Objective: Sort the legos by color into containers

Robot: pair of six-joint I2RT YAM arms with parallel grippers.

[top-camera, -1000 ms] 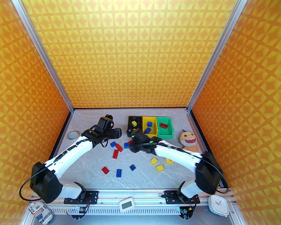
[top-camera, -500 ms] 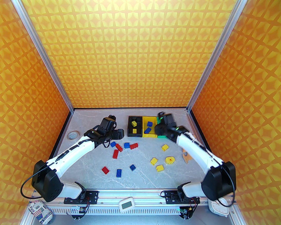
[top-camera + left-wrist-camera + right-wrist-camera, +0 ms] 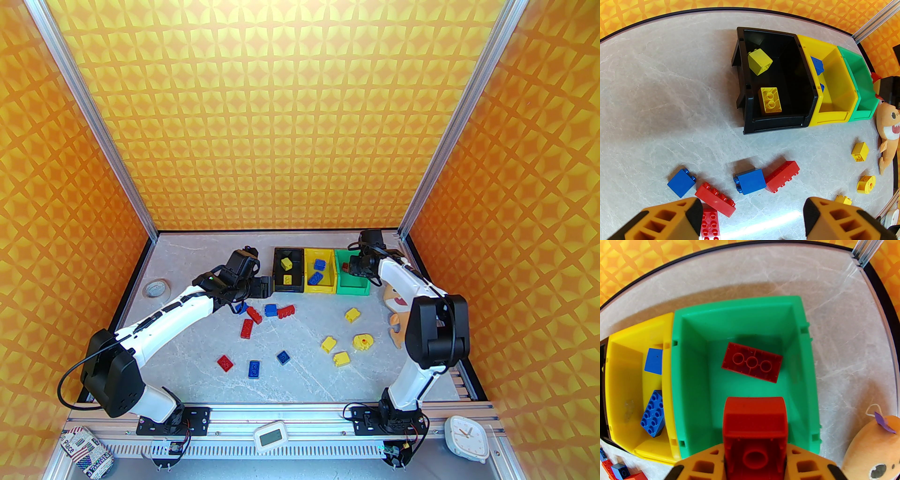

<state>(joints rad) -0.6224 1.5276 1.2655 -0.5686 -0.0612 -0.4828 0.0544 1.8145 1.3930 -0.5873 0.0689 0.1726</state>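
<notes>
Right wrist view: right tool [image 3: 754, 462] grips 1 red lego [image 3: 754, 420] above the green bin [image 3: 740, 310]; left tool [image 3: 752, 211] hangs released; top external view: a can [image 3: 86, 450] reads "Place".

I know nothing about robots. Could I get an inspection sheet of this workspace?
Surface: grey marbled tabletop, no spills seen.
Job's things: black plastic bin holds two yellow toy bricks; yellow plastic bin, two blue bricks; green plastic bin, one red oblong brick; loose bricks in red, blue, yellow on table.
Clutter: orange plush monster; white tape roll.
Grippers: left gripper open above loose bricks; right gripper shut on a red brick over the green bin.
Cables: black cable loops beside left shoulder.
Surroundings: orange patterned walls; white clock, digital display near rail.
</notes>
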